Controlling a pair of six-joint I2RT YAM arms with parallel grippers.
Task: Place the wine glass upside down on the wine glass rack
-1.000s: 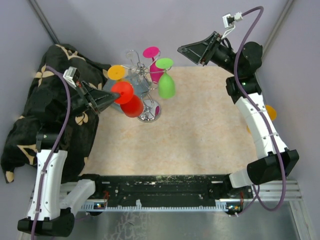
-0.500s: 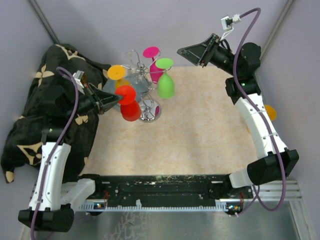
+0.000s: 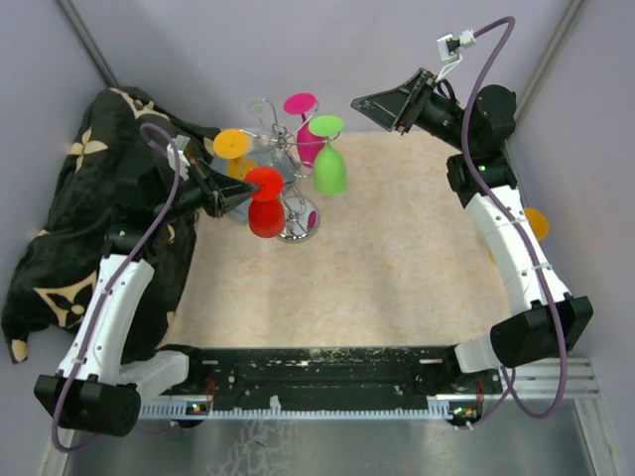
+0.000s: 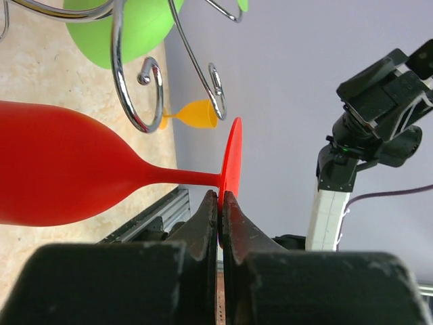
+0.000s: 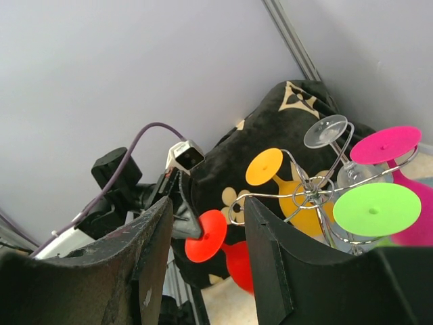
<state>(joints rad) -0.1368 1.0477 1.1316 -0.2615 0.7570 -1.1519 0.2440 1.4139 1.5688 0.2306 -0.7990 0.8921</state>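
Foot up, bowl down: the left gripper pinches the rim of the flat foot of the red wine glass, its fingers all but closed on the thin disc. We see the glass inverted above the beige tabletop, its long axis close to vertical and its stem running crosswise to the fingers. It sits at the near-left side of the wine glass rack, with the bowl just beside one curled wire arm. We cannot tell whether the stem rests in a loop. On the silver rack, a green glass, an orange glass, a magenta glass and a clear glass also hang foot-up. A black cloth with pale floral motifs lies at left. Farther back on the right, the right gripper stands about half open, well apart from the rack and holding nothing.
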